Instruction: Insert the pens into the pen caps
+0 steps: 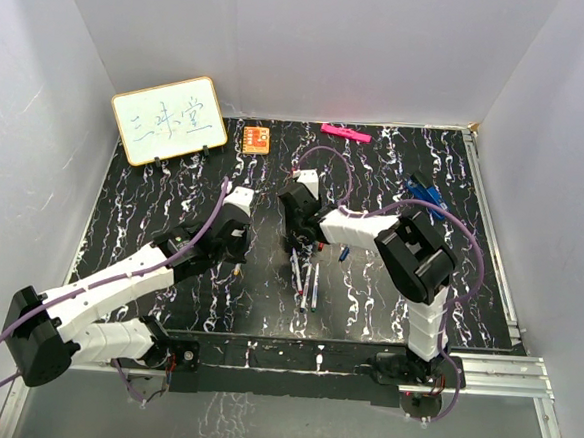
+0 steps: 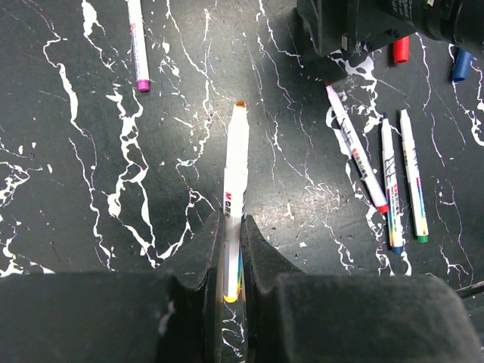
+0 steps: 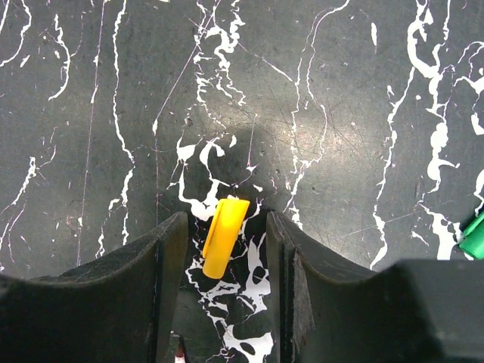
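Yellow cap (image 3: 224, 236) sits untouched inside right gripper (image 3: 225, 227); left gripper (image 2: 233, 227) holds pen (image 2: 237, 147).

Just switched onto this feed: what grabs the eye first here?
The left tool clamps a white pen, orange tip pointing away over the black marbled mat. The right tool straddles a yellow cap lying on the mat, jaws apart on either side, not touching it.
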### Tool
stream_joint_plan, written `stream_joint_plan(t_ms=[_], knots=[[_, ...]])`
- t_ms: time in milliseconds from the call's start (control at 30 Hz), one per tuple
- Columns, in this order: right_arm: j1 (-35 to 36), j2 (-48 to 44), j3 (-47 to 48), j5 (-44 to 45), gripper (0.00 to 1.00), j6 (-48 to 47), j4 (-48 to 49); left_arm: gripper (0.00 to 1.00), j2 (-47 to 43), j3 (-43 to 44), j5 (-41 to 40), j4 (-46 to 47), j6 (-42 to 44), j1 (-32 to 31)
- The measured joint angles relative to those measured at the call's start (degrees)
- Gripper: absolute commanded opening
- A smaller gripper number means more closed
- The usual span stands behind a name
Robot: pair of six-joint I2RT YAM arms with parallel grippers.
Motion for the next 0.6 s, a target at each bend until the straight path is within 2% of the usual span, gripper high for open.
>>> stream_joint_plan(t_ms=[167,367,500,600], knots=[[0.37,0.11,0.15,0.59,0.24,1.01,-0.63,0.00,-0.35,-0.33,-0.31,0.00,-0.02,0.24],[0.98,0.35,1.09,0.90,0.22,2.38,-2.84,0.00,-0.79,-0.33,-0.74,0.04,-0.02,0.37],[1.95,0.33,1.11,1.92,0.06,3.52,-3.74,0.00,-1.11,-0.33,-1.09,0.04,-0.02,0.48],[2.51,0.33,1.11,3.10,0.02,3.78,-4.07,0.00,-1.22,-0.33,-1.25,0.20,-0.02,0.57]])
